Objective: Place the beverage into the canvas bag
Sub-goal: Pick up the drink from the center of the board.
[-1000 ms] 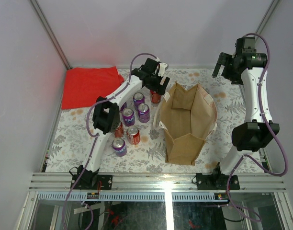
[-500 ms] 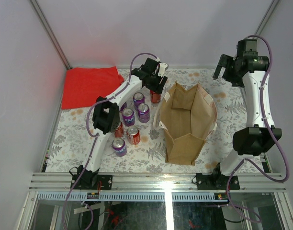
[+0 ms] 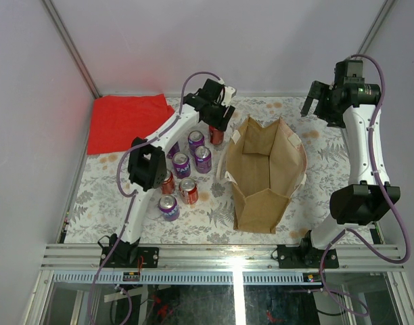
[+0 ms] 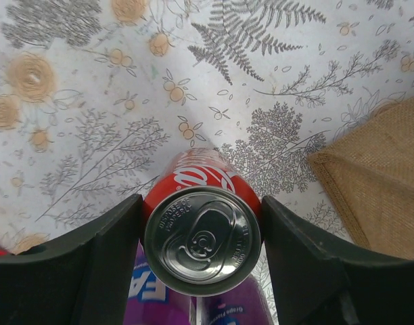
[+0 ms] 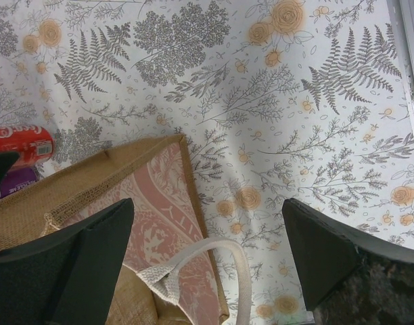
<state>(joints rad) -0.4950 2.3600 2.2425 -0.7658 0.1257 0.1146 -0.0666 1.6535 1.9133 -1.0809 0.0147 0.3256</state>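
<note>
The red cola can (image 4: 201,237) is pinched between the fingers of the left gripper (image 3: 217,124), with one finger pressed against each side. It is held upright just beside the canvas bag (image 3: 258,203), at the bag's 10 o'clock. The bag is stood open on the patterned table (image 3: 329,169). The right gripper (image 5: 207,203) is spread wide with nothing held, above the table at the bag's 1 o'clock. More cans (image 3: 182,164) are clustered at the bag's 9 o'clock.

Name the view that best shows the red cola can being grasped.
Left wrist: the red cola can sits centred, close up, in the left end effector. Top external shows it tiny, partly hidden; right wrist, just its side.
</note>
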